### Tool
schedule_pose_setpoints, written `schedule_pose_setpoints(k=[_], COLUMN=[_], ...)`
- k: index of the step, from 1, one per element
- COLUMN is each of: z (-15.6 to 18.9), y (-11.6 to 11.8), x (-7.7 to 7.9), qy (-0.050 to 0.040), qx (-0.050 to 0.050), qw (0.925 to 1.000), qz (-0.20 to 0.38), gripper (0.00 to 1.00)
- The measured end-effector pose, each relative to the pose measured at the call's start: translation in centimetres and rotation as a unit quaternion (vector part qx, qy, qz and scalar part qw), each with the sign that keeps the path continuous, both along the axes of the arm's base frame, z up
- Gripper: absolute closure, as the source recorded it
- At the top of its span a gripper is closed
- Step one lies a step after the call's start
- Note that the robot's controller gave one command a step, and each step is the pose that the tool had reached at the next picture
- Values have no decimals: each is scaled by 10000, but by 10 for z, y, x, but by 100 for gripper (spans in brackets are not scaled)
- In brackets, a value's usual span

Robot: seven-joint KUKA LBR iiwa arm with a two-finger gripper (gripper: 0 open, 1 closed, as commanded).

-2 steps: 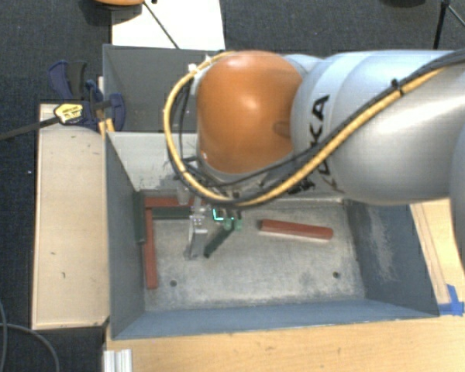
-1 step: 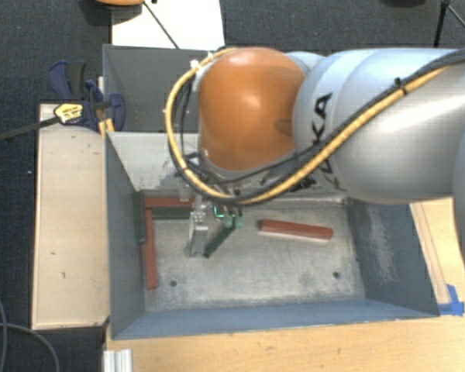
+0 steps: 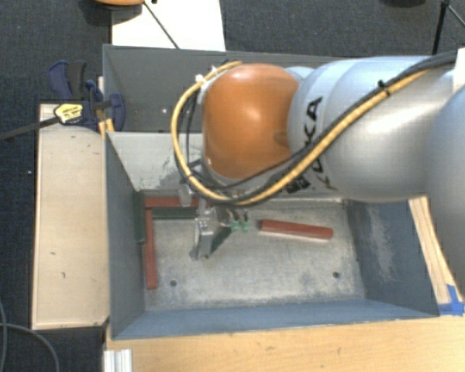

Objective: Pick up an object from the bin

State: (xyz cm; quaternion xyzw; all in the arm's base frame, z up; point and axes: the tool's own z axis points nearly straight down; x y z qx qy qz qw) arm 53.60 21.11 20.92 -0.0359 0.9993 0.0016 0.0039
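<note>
My gripper (image 3: 203, 253) hangs low over the bin floor, left of the middle, its tip just above bare metal. A red-brown stick (image 3: 294, 229) lies flat to its right, pointing left to right. A small green piece (image 3: 237, 225) sits by the stick's left end, close against the gripper's body. To the left, a dark green bar (image 3: 173, 214) lies across the floor and ends near the gripper. Nothing shows in the gripper's grasp.
Along the bin's left wall lie a red bar (image 3: 163, 202) at the back, a green bar (image 3: 148, 225) and a red bar (image 3: 150, 268) running forward. The arm with its orange cover and cables hides the back right of the bin.
</note>
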Motion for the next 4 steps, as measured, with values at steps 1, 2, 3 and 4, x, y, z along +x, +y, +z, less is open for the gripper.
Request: schedule_pose_setpoints(k=[1,2,3,4], z=[-13,-21,-76,-138], y=[-52,-80,-85,-98], x=[9,46,53,43], qy=[45,16,-11,26], qx=[-16,-28,-15,-18], qw=[9977,9974,9943,9778], qz=[676,719,1069,2096], gripper=[0,0,0,100])
